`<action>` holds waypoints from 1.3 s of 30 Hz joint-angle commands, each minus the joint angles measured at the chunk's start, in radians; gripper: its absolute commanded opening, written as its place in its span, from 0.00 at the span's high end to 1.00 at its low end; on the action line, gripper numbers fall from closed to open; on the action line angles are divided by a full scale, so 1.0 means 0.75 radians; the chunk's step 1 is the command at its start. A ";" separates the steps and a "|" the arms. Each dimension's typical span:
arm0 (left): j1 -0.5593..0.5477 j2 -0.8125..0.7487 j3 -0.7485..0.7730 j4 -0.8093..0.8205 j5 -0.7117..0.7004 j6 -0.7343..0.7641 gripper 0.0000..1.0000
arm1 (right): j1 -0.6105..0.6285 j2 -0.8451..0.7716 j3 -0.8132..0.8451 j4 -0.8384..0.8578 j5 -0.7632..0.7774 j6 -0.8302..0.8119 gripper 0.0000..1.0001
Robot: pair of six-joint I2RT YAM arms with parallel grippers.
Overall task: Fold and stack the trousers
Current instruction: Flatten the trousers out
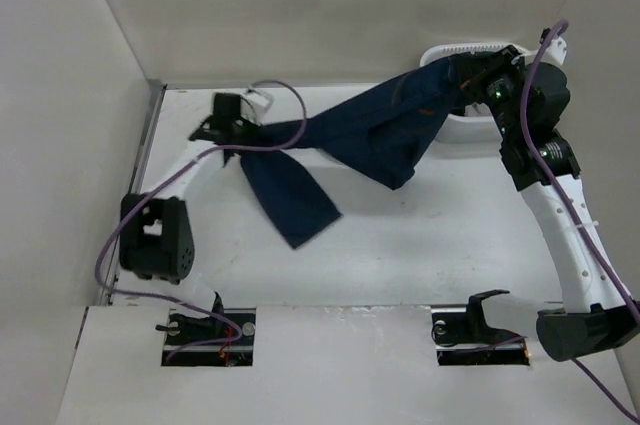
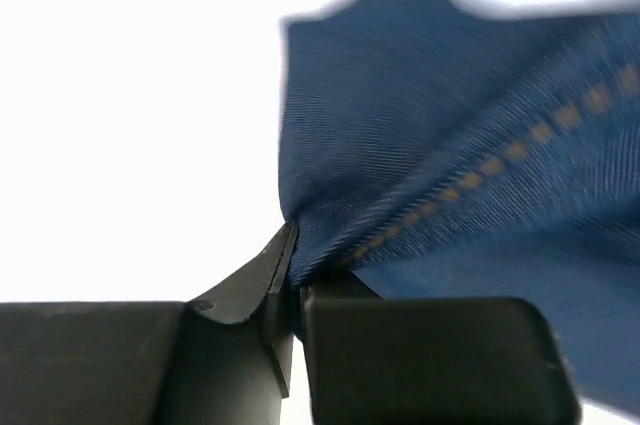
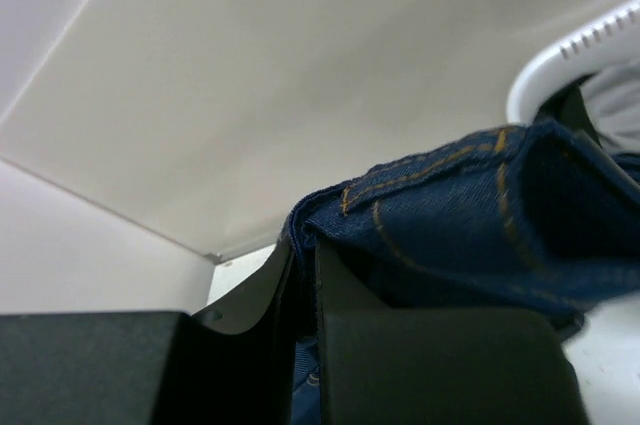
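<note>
The left fingers are pressed together on a fold of the trousers. In the left wrist view the left fingers pinch the trousers right at their tips, and a line of orange-tan stitching runs away from the pinch toward the upper right. The right fingers are likewise closed on the trousers. In the right wrist view the right fingers clamp a stitched edge of the trousers, which bunches up to the right of the tips. Between the two sets of fingers the trousers hang as a stretched band, raised off the tabletop. Just past the left fingers, toward the right ones, one leg drops from the band and its end reaches the tabletop, pointing toward the near edge. Closer to the right fingers a wider part of the cloth sags below the band. A white basket sits directly beneath and behind the right fingers. Its slotted rim shows above the trousers in the right wrist view, with grey cloth just inside it. The left fingers are well apart from the basket.
</note>
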 commanded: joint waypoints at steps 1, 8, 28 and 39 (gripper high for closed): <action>0.152 -0.334 0.174 0.036 -0.082 0.445 1.00 | -0.070 -0.118 -0.047 0.154 -0.128 0.038 1.00; 0.199 -0.613 0.099 -0.249 -0.057 0.977 0.99 | -0.095 -0.263 -0.299 0.152 -0.186 0.046 1.00; 0.299 0.046 0.726 -1.478 0.258 1.416 0.85 | -0.089 -0.470 -0.604 0.043 -0.229 0.042 1.00; 0.495 0.205 1.003 -0.529 0.123 0.618 0.20 | -0.001 -0.443 -0.696 0.049 -0.204 0.042 1.00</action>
